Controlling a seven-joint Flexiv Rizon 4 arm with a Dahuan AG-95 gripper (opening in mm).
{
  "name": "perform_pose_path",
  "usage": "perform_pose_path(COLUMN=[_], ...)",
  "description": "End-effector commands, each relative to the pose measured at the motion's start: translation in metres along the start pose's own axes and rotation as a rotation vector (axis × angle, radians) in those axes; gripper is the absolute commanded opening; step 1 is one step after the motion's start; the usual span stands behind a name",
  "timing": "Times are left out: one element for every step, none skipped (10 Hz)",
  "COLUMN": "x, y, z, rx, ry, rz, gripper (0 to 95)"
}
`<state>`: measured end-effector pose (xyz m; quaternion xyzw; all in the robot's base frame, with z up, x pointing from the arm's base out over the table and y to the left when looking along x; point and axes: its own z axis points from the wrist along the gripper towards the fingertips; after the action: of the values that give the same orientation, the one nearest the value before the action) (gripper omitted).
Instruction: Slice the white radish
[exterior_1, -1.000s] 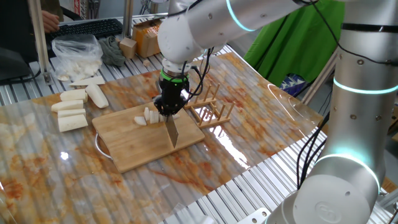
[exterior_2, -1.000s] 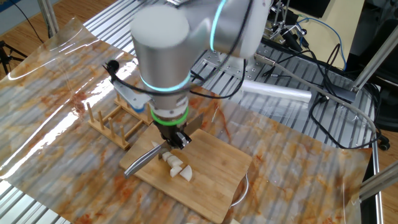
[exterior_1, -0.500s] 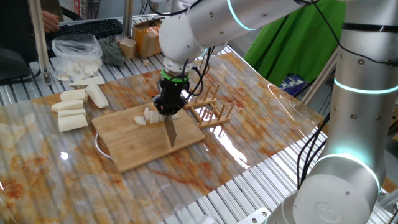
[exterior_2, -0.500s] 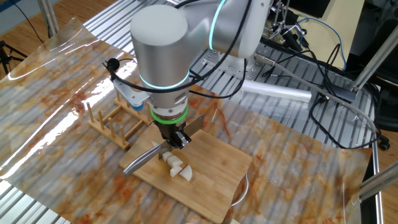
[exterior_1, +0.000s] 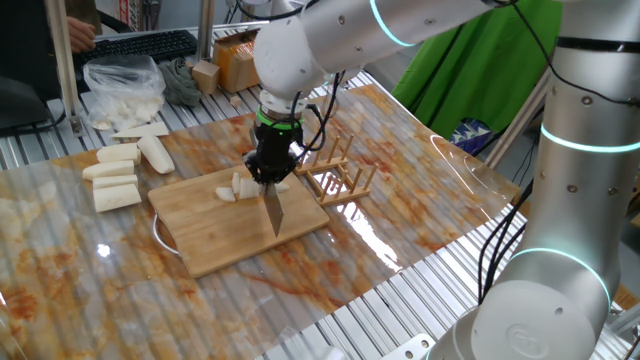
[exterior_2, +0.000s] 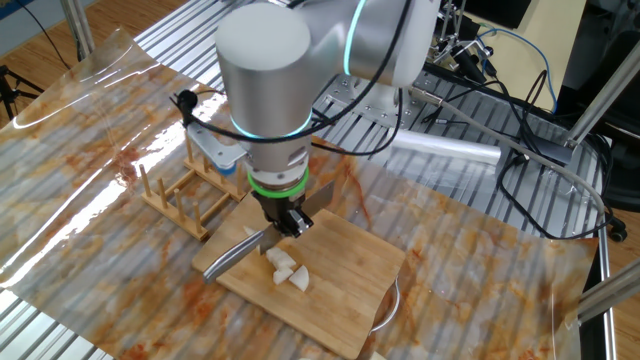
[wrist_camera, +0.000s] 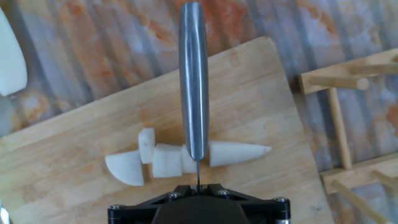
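Note:
The white radish (wrist_camera: 239, 153) lies on the wooden cutting board (wrist_camera: 74, 168), its pointed end to the right and cut pieces (wrist_camera: 155, 160) to the left. The radish (exterior_1: 240, 186) shows under the hand in one fixed view, and its pieces (exterior_2: 285, 268) in the other. My gripper (wrist_camera: 199, 186) is shut on a knife (wrist_camera: 194, 81). The steel blade runs across the radish at the gap between the pointed end and the cut pieces. The gripper (exterior_1: 266, 172) stands right over the radish, knife blade (exterior_1: 273, 210) pointing toward the board's near edge. Whether the edge touches the radish is hidden.
A wooden rack (exterior_1: 335, 175) stands just right of the board (exterior_1: 230, 225). Several bigger white chunks (exterior_1: 115, 175) lie left of it, and a clear bag (exterior_1: 125, 85) of white pieces sits behind them. A thin metal rim (exterior_2: 385, 305) shows under the board's edge.
The hand with the knife has shifted very slightly over the radish. The radish pieces and the board lie where they were.

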<state>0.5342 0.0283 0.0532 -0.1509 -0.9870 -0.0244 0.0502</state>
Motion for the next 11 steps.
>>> perform_pose_path(x=[0.002, 0.002, 0.002, 0.002, 0.000, -0.003, -0.004, -0.004, -0.004, -0.004, -0.004], y=[-0.005, -0.006, -0.009, -0.012, -0.017, -0.021, -0.022, -0.022, -0.022, -0.021, -0.022], z=[-0.008, -0.011, -0.015, -0.017, -0.016, -0.014, -0.013, -0.013, -0.013, -0.012, -0.010], rx=[-0.007, -0.006, -0.003, -0.002, 0.000, -0.003, -0.004, -0.006, -0.006, -0.007, -0.006], ry=[0.008, 0.009, 0.010, 0.008, 0.007, 0.006, 0.004, 0.004, 0.005, 0.006, 0.005], rz=[-0.001, -0.002, -0.005, -0.007, -0.018, -0.029, -0.028, -0.025, -0.022, -0.024, -0.028], gripper=[0.0, 0.0, 0.0, 0.0, 0.0, 0.0, 0.0, 0.0, 0.0, 0.0, 0.0])
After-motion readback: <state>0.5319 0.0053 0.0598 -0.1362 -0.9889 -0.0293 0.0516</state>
